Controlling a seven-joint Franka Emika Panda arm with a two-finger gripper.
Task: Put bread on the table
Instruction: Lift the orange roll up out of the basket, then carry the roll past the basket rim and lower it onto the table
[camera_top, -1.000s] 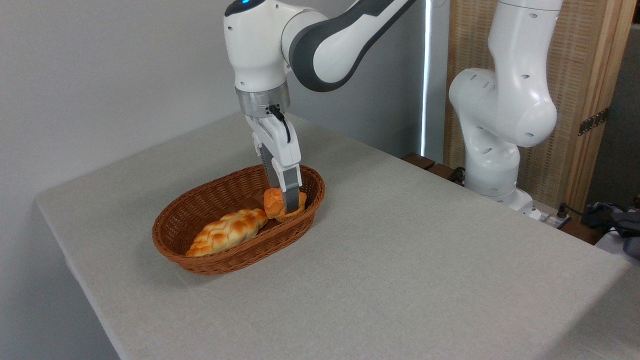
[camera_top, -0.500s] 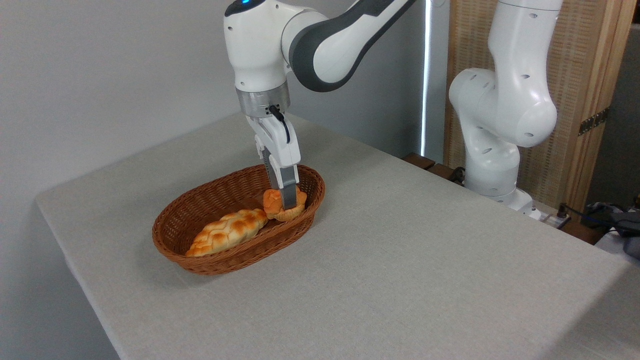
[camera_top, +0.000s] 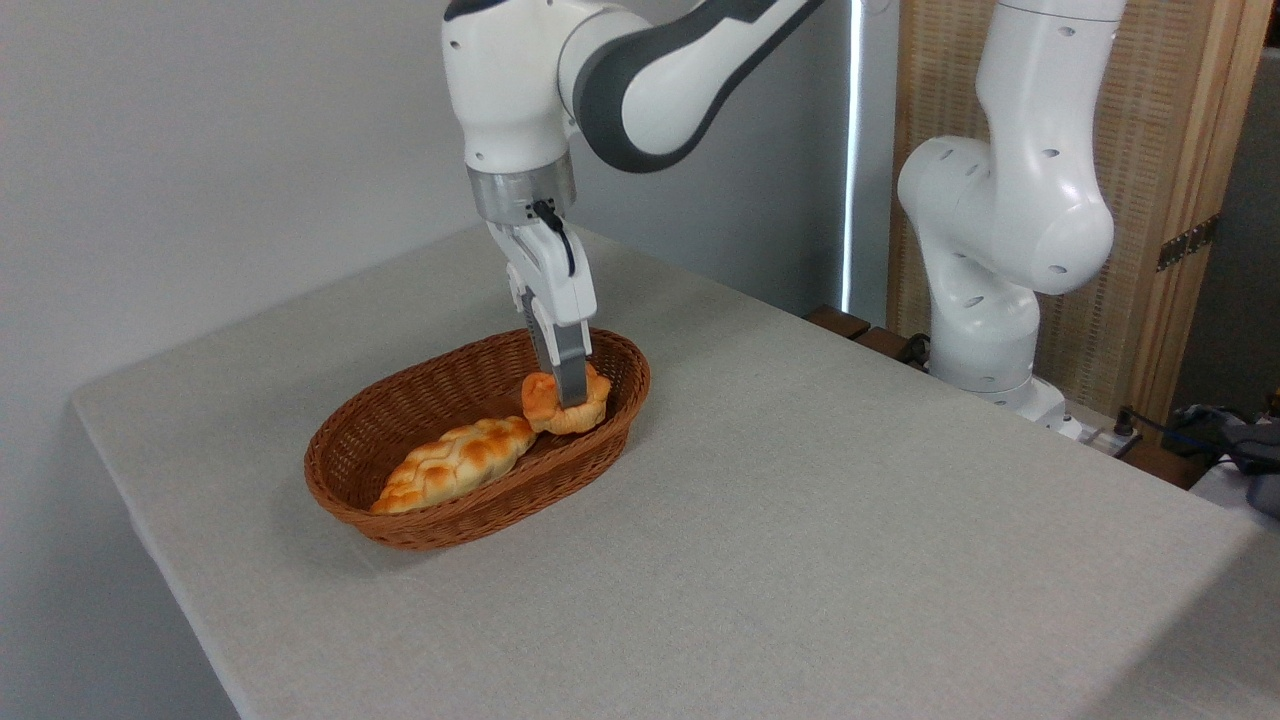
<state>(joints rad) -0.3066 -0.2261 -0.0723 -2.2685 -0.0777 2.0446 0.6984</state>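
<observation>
Between the pincer (camera_top: 570, 392) fingers, apparently clamped, sits the bread (camera_top: 560, 405).

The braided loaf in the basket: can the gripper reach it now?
Probably not yet. The gripper is shut on the round bun. The braided loaf lies uncovered in the wicker basket, so the way looks free once the bun is released.

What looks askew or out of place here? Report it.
Only the small round orange-golden bun: it hangs tilted in the shut gripper, over the right end of the brown oval wicker basket. The pale braided loaf lies inside, undisturbed. Nothing spilled or damaged.
</observation>
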